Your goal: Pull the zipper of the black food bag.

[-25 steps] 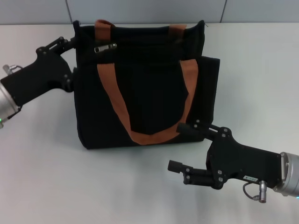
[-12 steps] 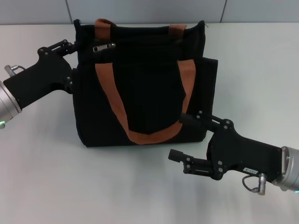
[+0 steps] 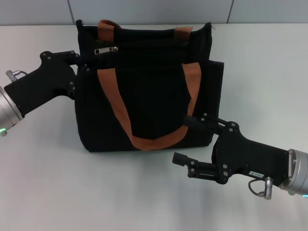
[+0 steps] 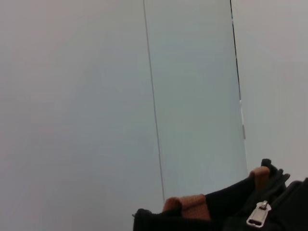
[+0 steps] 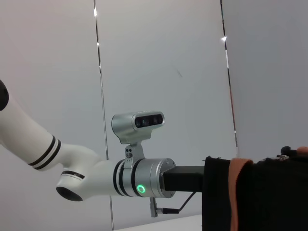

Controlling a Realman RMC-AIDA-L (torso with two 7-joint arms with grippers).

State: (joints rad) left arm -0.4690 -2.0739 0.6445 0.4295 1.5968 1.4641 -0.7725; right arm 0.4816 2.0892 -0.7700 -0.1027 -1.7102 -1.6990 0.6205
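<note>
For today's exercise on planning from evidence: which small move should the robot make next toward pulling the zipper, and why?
Probably the left gripper should finish closing on the bag's edge to hold it. It sits at the black food bag's upper left edge, beside the tab, while the right gripper stands open at the lower front.

Table (image 3: 269, 62): plain white top, matte, evenly lit. Wall panels (image 3: 144, 10): pale grey, flat, divided by thin dark vertical seams (image 4: 153, 106), standing directly behind the table's far edge.
</note>
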